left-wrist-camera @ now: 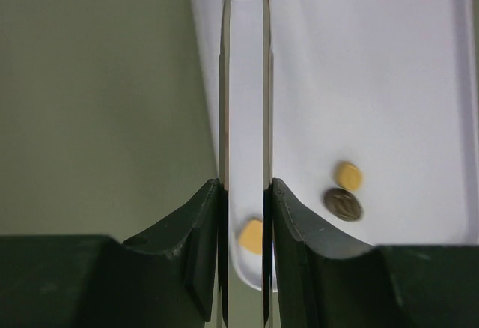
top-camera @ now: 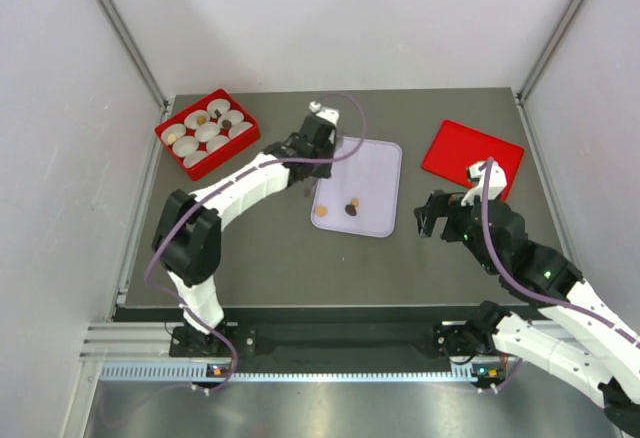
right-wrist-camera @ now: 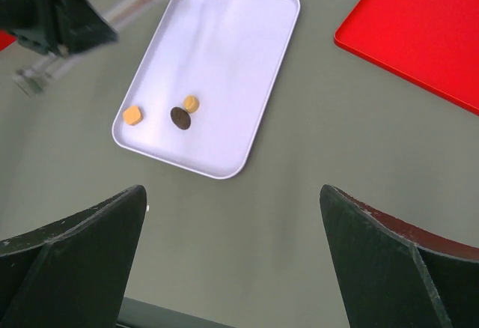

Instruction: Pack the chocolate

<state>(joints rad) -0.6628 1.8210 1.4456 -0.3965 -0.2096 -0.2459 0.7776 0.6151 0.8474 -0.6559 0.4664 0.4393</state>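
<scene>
Through the left wrist camera I see the left gripper (left-wrist-camera: 245, 156) holding its two thin blades (left-wrist-camera: 224, 81) parallel with a narrow gap between them, over the left edge of the white tray (left-wrist-camera: 389, 58). One orange chocolate (left-wrist-camera: 252, 236) shows low in that gap. To the right, a second orange piece (left-wrist-camera: 348, 175) touches a dark round piece (left-wrist-camera: 343, 204). The grey table (left-wrist-camera: 97, 96) lies to the left.

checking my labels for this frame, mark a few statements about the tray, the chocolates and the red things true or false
1. Three chocolate pieces lie on the white tray. True.
2. Two of them are dark brown. False: one is dark, two are caramel-orange.
3. The right gripper is shut on a piece. False: it is open and empty, over the table.
4. The red lid lies right of the tray. True.
5. The red box stands on the tray. False: it stands apart, at the table's far left.
</scene>
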